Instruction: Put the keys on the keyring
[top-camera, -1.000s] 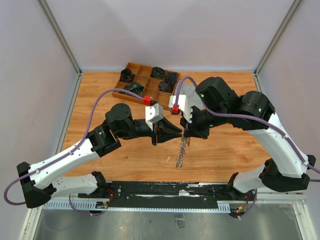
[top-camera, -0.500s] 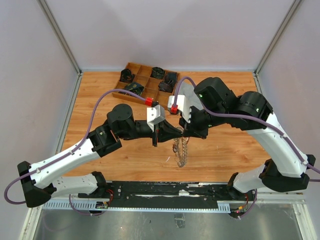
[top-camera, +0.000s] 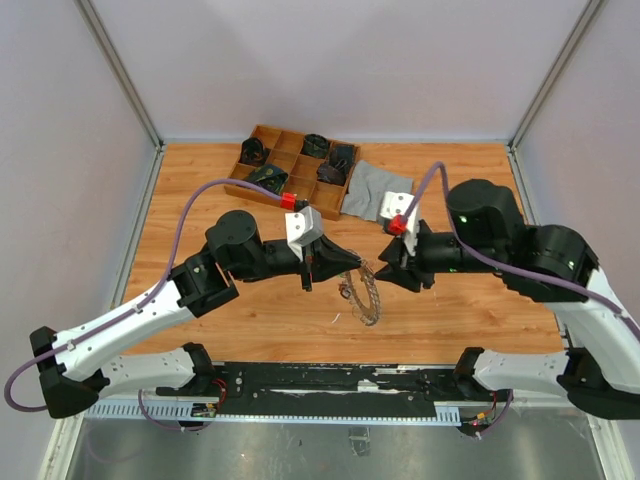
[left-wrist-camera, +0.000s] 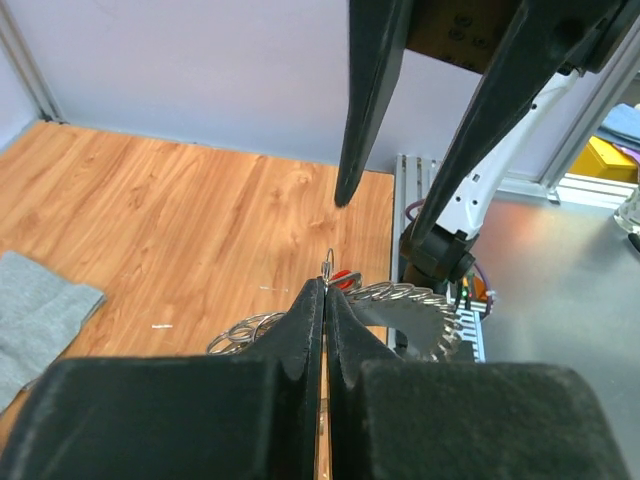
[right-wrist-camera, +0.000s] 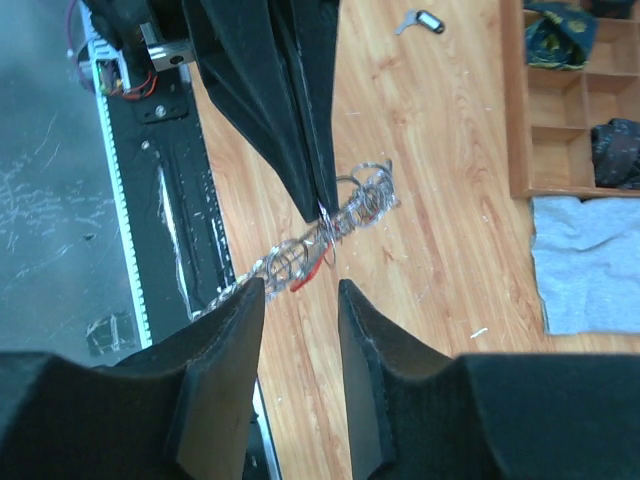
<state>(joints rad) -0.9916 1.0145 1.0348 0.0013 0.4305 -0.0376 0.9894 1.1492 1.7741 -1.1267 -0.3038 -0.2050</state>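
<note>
Left gripper (top-camera: 356, 262): pinched fully shut on a thin wire loop of the keyring (top-camera: 362, 295), tip against tip, nothing else between the pads. Right gripper (top-camera: 386, 268): parted to a middling gap, empty, standing just right of the keyring and clear of it. Keyring located at mid table (top-camera: 200, 180), towards the near side, upper end raised at the left tips, remainder draped down as a loose string of rings, in the air well above the wood. Noted a red tag (right-wrist-camera: 308, 275) among the rings. Noted one loose key (right-wrist-camera: 420, 20) with a dark tag lying flat on bare wood, well apart from the keyring, visible in the right wrist view only. Judged metal throughout: hard, smooth, slippery under the pads, fairly heavy as a bundle, limp along its length, liable to sag and swing. Judged the single-wire pinch weak against twisting. Recommend taking the ring wire crosswise, close beside the left tips, not the hanging rings. Recommend taking the loose key by its tagged head, blade left free
</note>
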